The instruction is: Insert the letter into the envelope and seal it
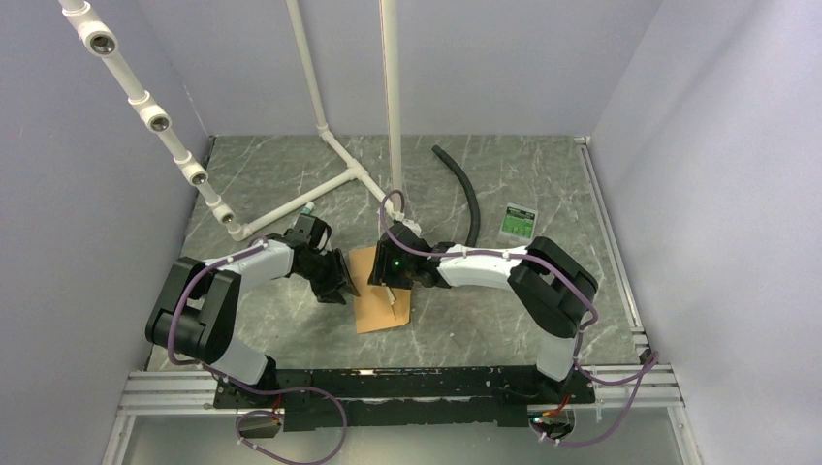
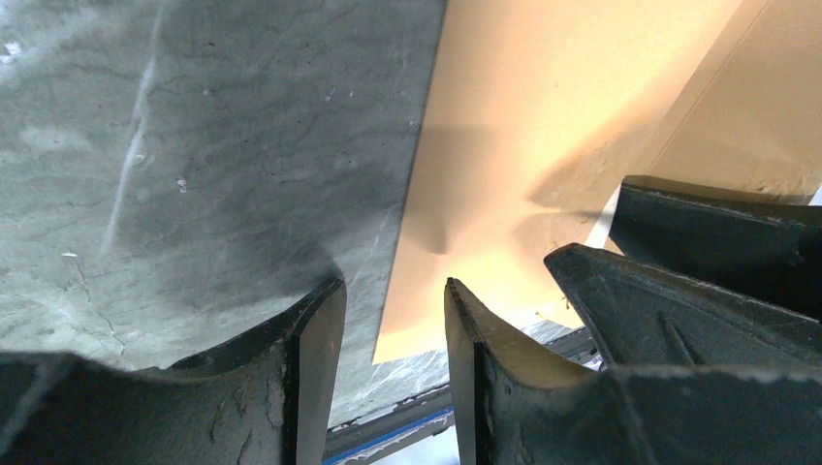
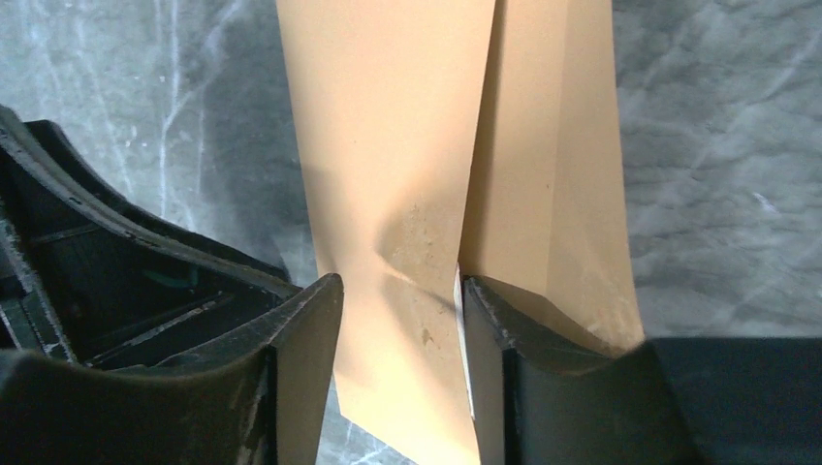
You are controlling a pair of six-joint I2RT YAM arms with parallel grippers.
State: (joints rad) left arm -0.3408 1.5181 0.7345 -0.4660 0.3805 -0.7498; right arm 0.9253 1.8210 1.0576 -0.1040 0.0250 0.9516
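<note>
Envelope (image 1: 380, 308) is found flat on the table (image 1: 485, 320), between the two arms and near the bases. Letter is judged mostly inside: only a pale sliver (image 2: 603, 225) is seen at the envelope's edge, and this is taken for it, not surely. In the right wrist view a seam is seen running down the envelope (image 3: 397, 145). The strip beside it is read as the flap (image 3: 543, 165), still lying open.

Right gripper (image 3: 402, 286) is set low over the envelope, fingers spread. The paper is seen between them, with a small crease there. Nothing is seen pinched. Left gripper (image 2: 393, 291) is held at the envelope's left edge, fingers likewise apart, bare table and the paper's corner showing in the gap. Nothing is held.

Step in hand is judged to be the sealing, insertion being all but done. Next move calls for the flap to be folded over and pressed flat along its length. The envelope should be steadied by the left gripper so it is not slid.
</note>
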